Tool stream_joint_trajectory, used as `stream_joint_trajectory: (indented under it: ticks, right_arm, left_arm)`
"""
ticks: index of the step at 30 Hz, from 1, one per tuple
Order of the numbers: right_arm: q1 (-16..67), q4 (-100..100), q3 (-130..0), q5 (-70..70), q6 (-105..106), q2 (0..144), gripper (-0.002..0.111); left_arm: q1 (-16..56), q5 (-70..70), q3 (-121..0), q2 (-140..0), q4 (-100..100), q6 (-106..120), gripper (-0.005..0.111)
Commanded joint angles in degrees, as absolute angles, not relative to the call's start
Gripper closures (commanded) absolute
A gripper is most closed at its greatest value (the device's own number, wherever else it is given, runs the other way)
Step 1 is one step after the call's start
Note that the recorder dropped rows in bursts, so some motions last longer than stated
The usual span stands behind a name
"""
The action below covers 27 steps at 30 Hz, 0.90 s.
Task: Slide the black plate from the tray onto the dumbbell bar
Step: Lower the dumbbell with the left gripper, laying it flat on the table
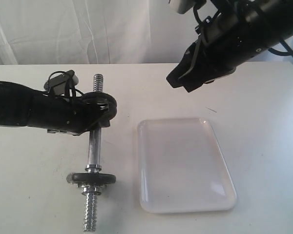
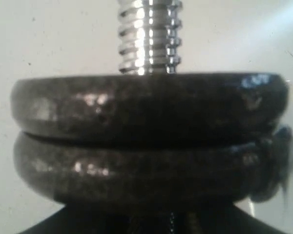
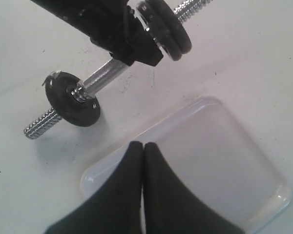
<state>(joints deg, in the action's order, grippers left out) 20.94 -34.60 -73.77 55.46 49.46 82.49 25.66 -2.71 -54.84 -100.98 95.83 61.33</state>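
Dumbbell bar (image 1: 94,146) is lying 12-to-6 o'clock, black plate (image 1: 101,101) apparently already sitting at its 12 o'clock end, off the tray (image 1: 185,165), left gripper (image 1: 103,108) crowding it with jaws hidden, so I cannot tell their grip, right gripper (image 3: 143,145) hovering pinched together, empty, at 2 o'clock.

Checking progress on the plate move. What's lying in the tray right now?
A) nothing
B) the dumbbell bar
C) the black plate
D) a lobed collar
A: the tray shows only bare white surface in the exterior and right wrist views; the stacked black discs sit on the dumbbell bar, and the right claw is shut on nothing.
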Motion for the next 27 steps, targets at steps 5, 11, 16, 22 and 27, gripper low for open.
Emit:
stream_joint_trajectory:
  ticks: [5, 11, 16, 22, 27]
  right_arm:
    - [20.5, -34.9, -73.9, 56.4, 49.0, 82.1, 0.108]
    - [20.5, -34.9, -73.9, 57.1, 48.6, 82.1, 0.108]
    - [20.5, -34.9, -73.9, 57.6, 48.6, 82.1, 0.108]
    - [20.5, -34.9, -73.9, 57.7, 48.1, 82.1, 0.108]
    - [20.5, -34.9, -73.9, 59.1, 47.7, 82.1, 0.108]
  left_arm:
    - [28.1, -5.9, -57.4, -99.4, 99.9, 57.0, 0.107]
    - [28.1, -4.6, -57.4, -99.4, 99.9, 52.4, 0.107]
    - [28.1, -4.6, -57.5, -99.4, 99.9, 52.5, 0.107]
    - [28.1, -6.1, -57.4, -99.8, 99.9, 52.5, 0.107]
    - [28.1, -8.0, -58.0, -103.0, 99.9, 51.5, 0.107]
